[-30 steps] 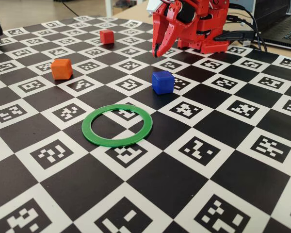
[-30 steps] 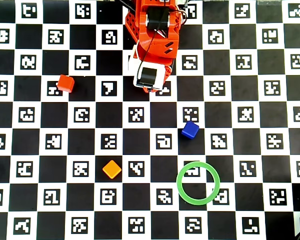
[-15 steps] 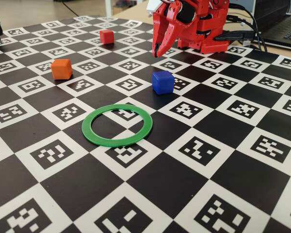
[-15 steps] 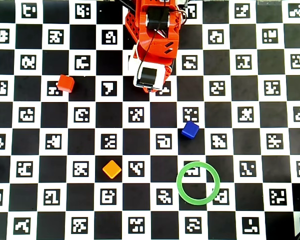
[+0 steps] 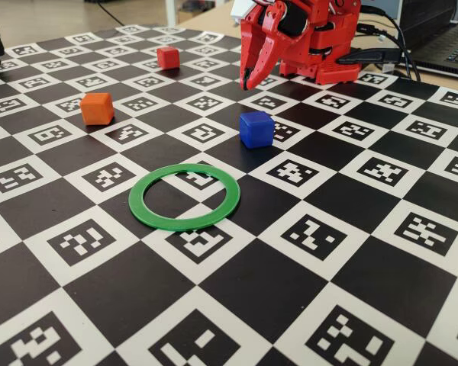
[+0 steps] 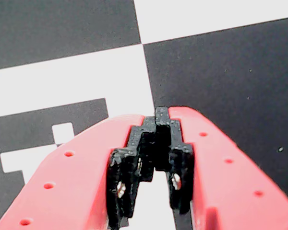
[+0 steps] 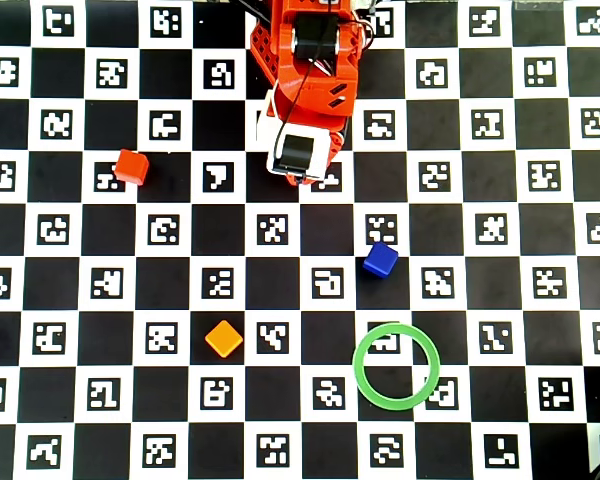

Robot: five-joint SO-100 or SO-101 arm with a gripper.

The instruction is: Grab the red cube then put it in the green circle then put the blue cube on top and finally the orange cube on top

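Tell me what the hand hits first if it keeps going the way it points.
The hand points down at bare checkered mat; it likely meets that first, no cube between, though height is unclear.

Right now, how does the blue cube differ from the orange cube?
The blue cube sits just above the green circle in the overhead view; the orange cube lies off to the circle's left. Blue sits nearly square to the board, orange turned diamond-wise. Both look equal in size, untouched.
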